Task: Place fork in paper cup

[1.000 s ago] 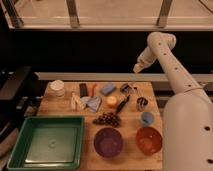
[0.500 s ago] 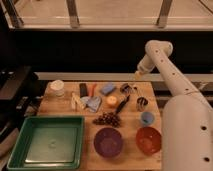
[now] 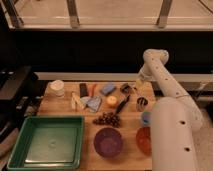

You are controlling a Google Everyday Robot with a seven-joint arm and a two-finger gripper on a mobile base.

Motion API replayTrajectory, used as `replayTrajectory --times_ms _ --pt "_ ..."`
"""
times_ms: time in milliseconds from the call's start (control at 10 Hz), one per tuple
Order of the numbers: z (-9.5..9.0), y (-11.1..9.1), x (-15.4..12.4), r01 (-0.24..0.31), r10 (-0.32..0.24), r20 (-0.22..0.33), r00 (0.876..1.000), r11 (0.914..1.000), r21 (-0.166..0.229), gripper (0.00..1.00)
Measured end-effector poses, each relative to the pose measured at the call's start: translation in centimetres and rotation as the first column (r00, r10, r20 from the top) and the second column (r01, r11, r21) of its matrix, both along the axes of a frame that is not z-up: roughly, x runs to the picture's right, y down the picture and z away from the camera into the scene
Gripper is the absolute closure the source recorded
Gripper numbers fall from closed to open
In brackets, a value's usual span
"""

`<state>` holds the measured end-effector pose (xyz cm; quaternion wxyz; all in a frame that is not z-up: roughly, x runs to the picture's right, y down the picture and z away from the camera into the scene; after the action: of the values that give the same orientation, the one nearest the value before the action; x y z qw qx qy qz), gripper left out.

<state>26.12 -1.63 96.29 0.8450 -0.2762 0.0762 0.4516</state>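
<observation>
The paper cup [image 3: 57, 87] is short, wide and white, and stands at the back left of the wooden table [image 3: 60, 106]. A dark slim utensil that looks like the fork [image 3: 122, 105] lies slanted just right of the orange fruit [image 3: 111, 100]. My gripper [image 3: 138, 84] hangs at the end of the white arm over the back right of the table. It is beside a small metal object [image 3: 125, 88], a little behind the fork and far right of the paper cup.
A green tray [image 3: 15, 150] fills the front left. A purple bowl [image 3: 108, 141] and an orange bowl [image 3: 143, 140] stand in front, with grapes [image 3: 106, 119] behind them. A shiny metal cup [image 3: 142, 103] and a small light-blue cup [image 3: 145, 118] stand at the right. A blue sponge [image 3: 107, 88] lies at the back.
The arm has swung down and to the left, bringing the gripper from above the table's back right edge to just over the tabletop. The objects on the table have not moved.
</observation>
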Motion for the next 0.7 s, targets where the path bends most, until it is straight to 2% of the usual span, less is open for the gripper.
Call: replayTrajectory --times_ms 400,500,700 --pt "1.4 2.7 -0.6 0.0 0.0 -0.004 1.0 0.9978 -0.066 0.2" --pt "1.6 3.4 -0.8 -0.004 0.004 0.002 1.0 0.9972 -0.075 0.2" --pt "2.2 4.1 -1.0 -0.007 0.008 0.008 1.0 0.9977 -0.067 0.2"
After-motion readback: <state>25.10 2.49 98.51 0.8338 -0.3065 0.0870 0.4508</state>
